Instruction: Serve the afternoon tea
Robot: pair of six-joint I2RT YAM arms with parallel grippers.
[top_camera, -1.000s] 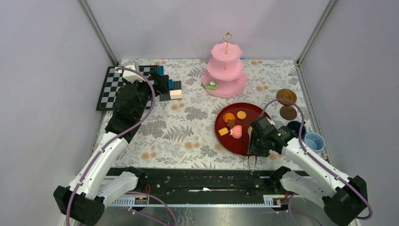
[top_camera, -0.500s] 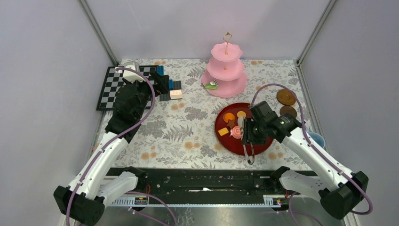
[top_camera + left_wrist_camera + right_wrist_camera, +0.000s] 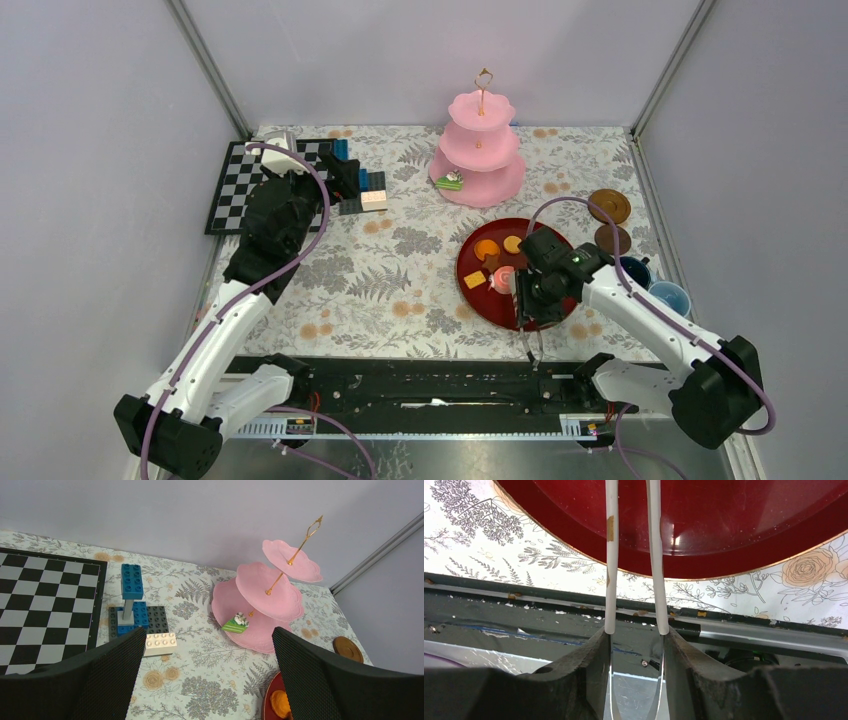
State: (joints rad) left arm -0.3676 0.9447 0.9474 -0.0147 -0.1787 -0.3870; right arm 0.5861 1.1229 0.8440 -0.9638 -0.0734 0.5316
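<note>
The right gripper (image 3: 636, 635) is part-closed on white tongs (image 3: 610, 555). Their long axis runs near to far across the rim of the dark red tray (image 3: 734, 520). Just left of it lie perhaps five sweets (image 3: 487, 249), partly hidden by the arm. To its right are two blue cups (image 3: 668, 297) and two brown saucers (image 3: 608, 205). Beyond it, one pink three-tier stand (image 3: 480, 150) stands upright, spindle pointing up, with one green cake slice (image 3: 449, 181) on its lowest tier. The left gripper (image 3: 209, 640) gapes wide and holds nothing.
</note>
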